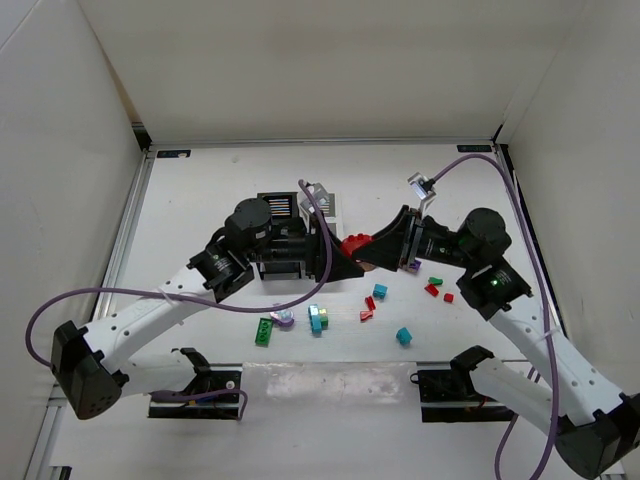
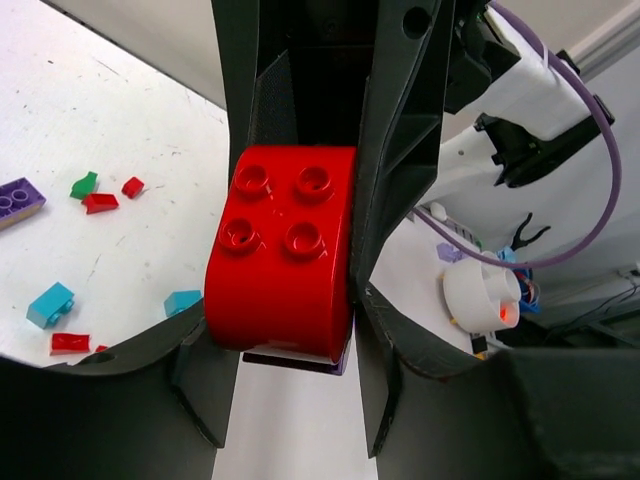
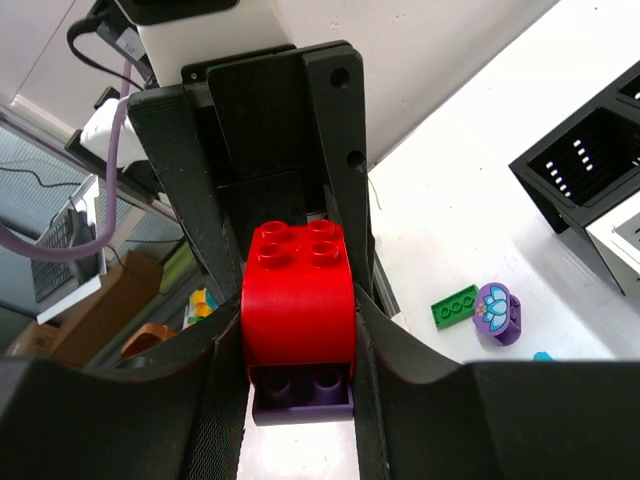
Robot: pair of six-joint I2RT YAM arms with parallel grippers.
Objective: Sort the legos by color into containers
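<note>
**Q:** What have you got hold of?

**Me:** My right tool is closed on one thing, and my left tool is still closing around it. My left tool [image 2: 283,320] and my right tool [image 3: 298,320] meet nose to nose above the worktop [image 1: 200,200]. The right one pinches the red brick [image 1: 352,244], which has a purple brick [image 3: 300,395] clipped under it. The pair hangs in the air beside the containers [image 3: 560,205], in none of them.

**Q:** What could go wrong?

**Me:** I judge the red one slippery. It is glossy hard plastic with four round studs on top and one end curved like an arch. My flat fingers [image 3: 205,400] could skid on that curve. If the clip gives suddenly, the purple piece may shoot down among the loose legos [image 1: 403,336] or into the wrong compartment. I cannot tell whether the right tool bears on the purple one.

**Q:** And the containers themselves?

**Me:** They are rigid, square and open, with slotted floors. I expect a small piece would bounce.
</note>
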